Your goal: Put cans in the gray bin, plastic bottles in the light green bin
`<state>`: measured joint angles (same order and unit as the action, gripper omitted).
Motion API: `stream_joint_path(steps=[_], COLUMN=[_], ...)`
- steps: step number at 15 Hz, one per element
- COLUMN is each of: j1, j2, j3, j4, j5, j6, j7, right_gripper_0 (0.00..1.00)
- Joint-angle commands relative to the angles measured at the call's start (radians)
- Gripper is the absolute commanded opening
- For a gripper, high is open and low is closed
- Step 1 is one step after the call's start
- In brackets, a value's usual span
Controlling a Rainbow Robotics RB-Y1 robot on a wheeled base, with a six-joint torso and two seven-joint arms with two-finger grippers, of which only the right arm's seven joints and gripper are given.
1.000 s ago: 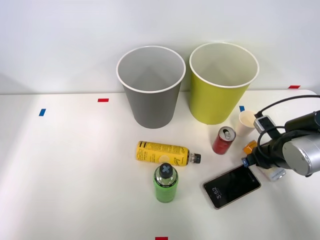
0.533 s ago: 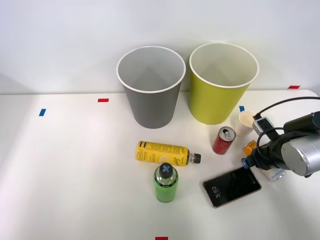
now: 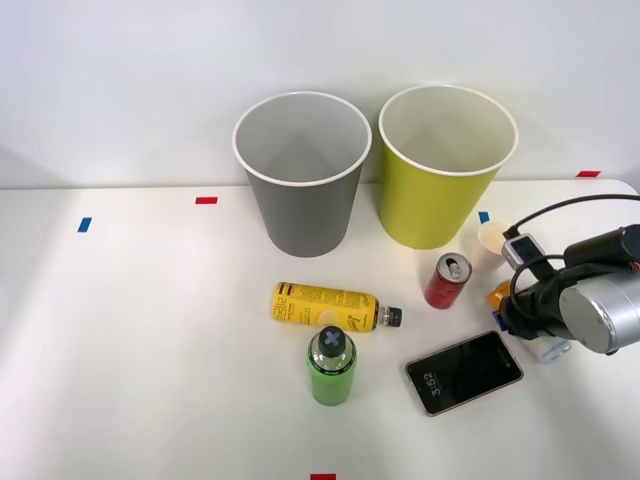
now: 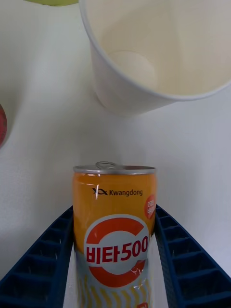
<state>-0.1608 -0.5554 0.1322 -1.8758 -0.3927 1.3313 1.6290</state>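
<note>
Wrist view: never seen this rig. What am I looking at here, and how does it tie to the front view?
A camera on the robot's right arm looks along its gripper. The blue ribbed fingers flank the lying orange can and look closed on its sides; the paper cup stands beyond. The front view looks down from above: that arm enters from the right. On the table: gray bin, green bin, red can, yellow bottle lying, green bottle upright, phone.
</note>
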Motion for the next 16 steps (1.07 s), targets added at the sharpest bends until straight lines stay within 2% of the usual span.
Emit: stream_joint_path(steps=[1,4,7,10,13,16], j1=[0.000,0.001,0.004,0.004,0.010,0.061], j2=[0.000,-0.006,-0.017,-0.021,-0.021,-0.021], j3=[0.000,-0.010,-0.082,-0.174,-0.272,-0.370], j4=[0.000,-0.002,-0.002,-0.032,-0.042,-0.063], j5=[-0.001,-0.037,-0.190,-0.330,-0.466,-0.607], j6=[-0.001,-0.001,0.000,0.000,-0.001,-0.035], j7=[0.003,0.002,0.023,0.132,0.245,0.388], right_gripper_0=[0.34,0.34,0.34,0.34,0.27,0.26])
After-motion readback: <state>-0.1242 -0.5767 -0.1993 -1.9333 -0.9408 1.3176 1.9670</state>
